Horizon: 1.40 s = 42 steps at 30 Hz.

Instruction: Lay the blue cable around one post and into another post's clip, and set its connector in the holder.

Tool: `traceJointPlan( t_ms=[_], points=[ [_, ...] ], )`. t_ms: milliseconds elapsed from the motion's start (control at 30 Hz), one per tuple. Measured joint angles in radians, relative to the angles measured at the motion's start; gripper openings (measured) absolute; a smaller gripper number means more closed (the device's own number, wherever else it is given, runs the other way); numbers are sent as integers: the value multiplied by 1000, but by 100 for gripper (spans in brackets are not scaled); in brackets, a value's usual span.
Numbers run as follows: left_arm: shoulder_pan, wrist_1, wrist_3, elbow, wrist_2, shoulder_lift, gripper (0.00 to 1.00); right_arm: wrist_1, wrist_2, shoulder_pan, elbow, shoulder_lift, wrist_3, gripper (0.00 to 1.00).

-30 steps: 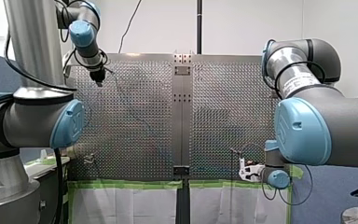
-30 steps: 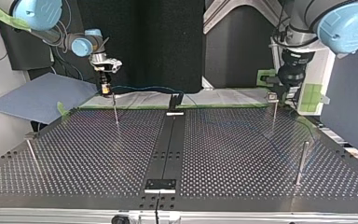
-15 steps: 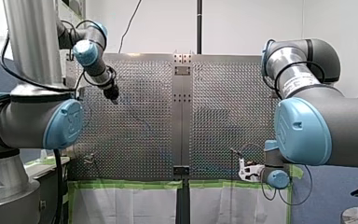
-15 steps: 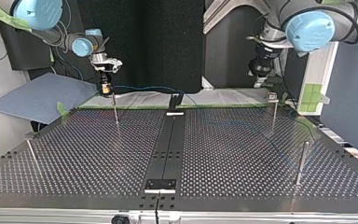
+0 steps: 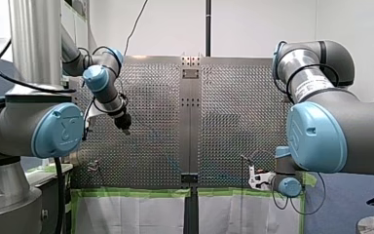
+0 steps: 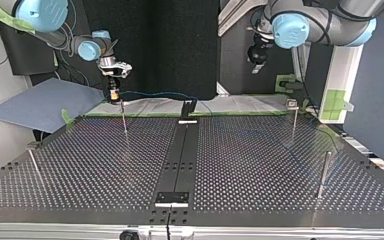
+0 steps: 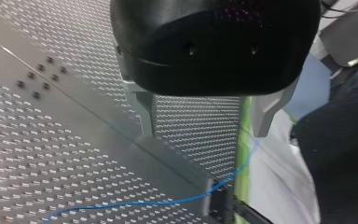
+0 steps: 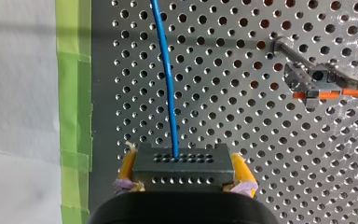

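My right gripper (image 8: 182, 163) clamps the connector (image 8: 182, 175) between its yellow pads (image 8: 127, 170), at about ten o'clock in the top view. The blue cable (image 8: 165, 70) runs straight out ahead of it. A post (image 8: 307, 79) with a clip stands ahead, at about two o'clock from the connector. My left gripper (image 7: 205, 116) hangs over the table (image 7: 51, 154), its fingers (image 7: 263, 109) spread wide on nothing. The cable's slack lies below them. Routing looks like the step in hand. Next, I judge, the left gripper must drop and pinch that slack.
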Motion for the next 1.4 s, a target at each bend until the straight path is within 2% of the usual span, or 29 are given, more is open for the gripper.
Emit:
traceJointPlan(
  t_ms=[267,500,700,867,1033,1267,1400],
  points=[
    [-68,68,-11,-68,-68,-68,100,0,0,2,0,0,0,0],
    [-131,131,-66,-119,-131,-131,100,-1,0,3,0,1,0,0],
    [-183,183,-114,-136,-183,-183,100,-3,0,7,0,2,0,0],
    [-217,217,-112,-134,-217,-217,100,-4,0,10,0,3,0,0],
    [-258,258,-108,-107,-249,-251,100,-5,0,13,0,3,-1,0],
    [-317,317,-98,-69,-256,-291,100,-6,0,14,0,4,-1,0],
    [-359,358,-82,-29,-255,-332,100,-6,0,11,0,4,0,0]
  ],
)
